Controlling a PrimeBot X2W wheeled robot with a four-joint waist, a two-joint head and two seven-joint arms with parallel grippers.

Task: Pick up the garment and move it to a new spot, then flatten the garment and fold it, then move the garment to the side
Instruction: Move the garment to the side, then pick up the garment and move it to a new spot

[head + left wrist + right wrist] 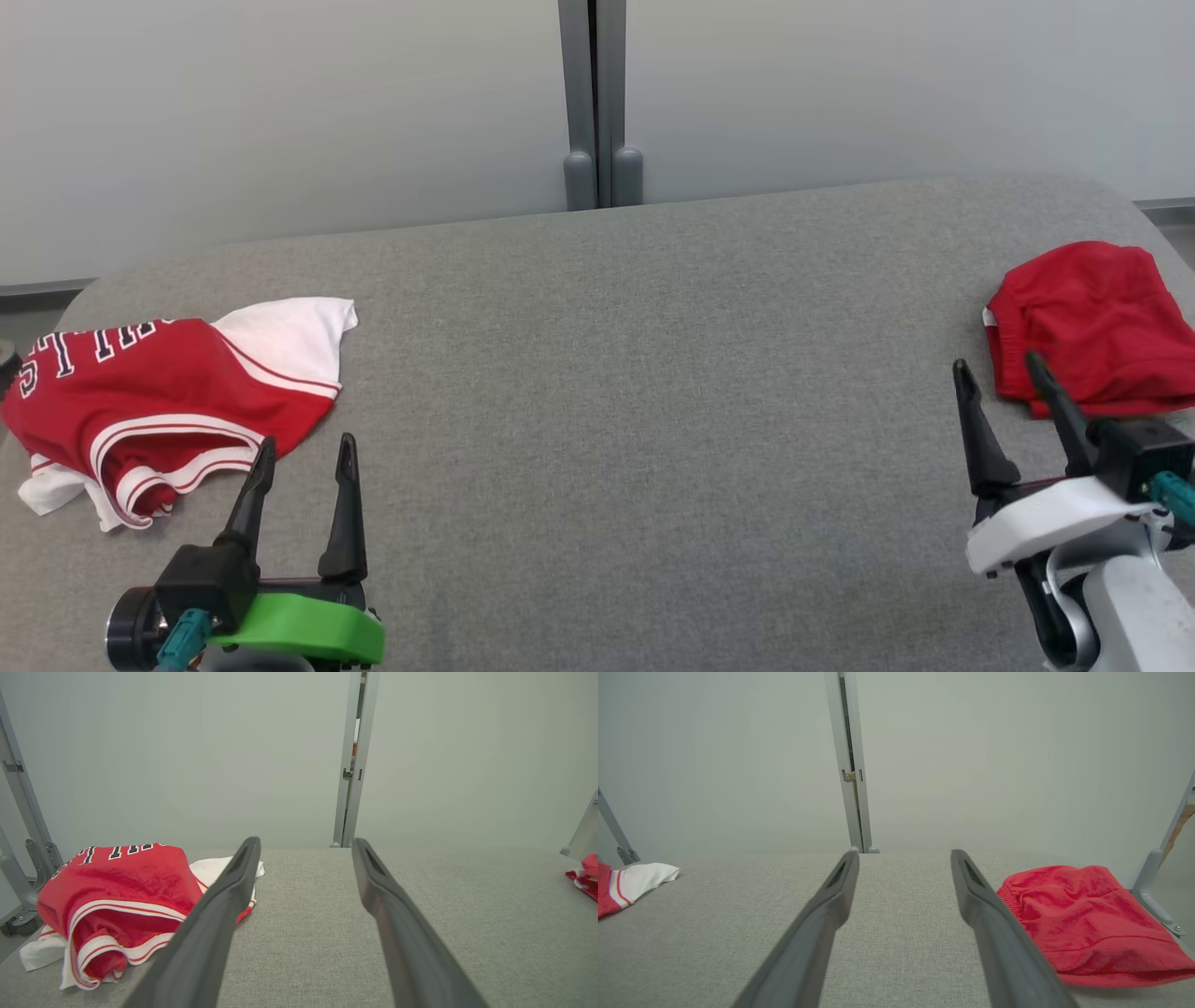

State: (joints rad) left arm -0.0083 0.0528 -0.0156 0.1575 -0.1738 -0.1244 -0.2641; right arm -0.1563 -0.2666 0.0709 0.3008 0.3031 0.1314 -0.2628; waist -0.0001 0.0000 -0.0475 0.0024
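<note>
A crumpled red and white jersey garment [159, 401] lies at the left end of the grey padded table [635, 392]; in the left wrist view the jersey [126, 896] sits left of my fingers. A plain red garment [1092, 322] lies bunched at the right end, and the right wrist view has it [1083, 924] just right of my fingers. My left gripper [306, 443] [306, 842] is open, just right of the jersey's near hem and apart from it. My right gripper [995, 364] [904, 853] is open beside the red garment's left edge, nothing between its fingers.
A pale wall with a grey vertical post [597, 103] stands right behind the table's far edge. Grey metal frame legs [18, 812] rise at the table's left end and a grey bracket [1155, 886] at its right end. Bare grey surface spans the middle between both garments.
</note>
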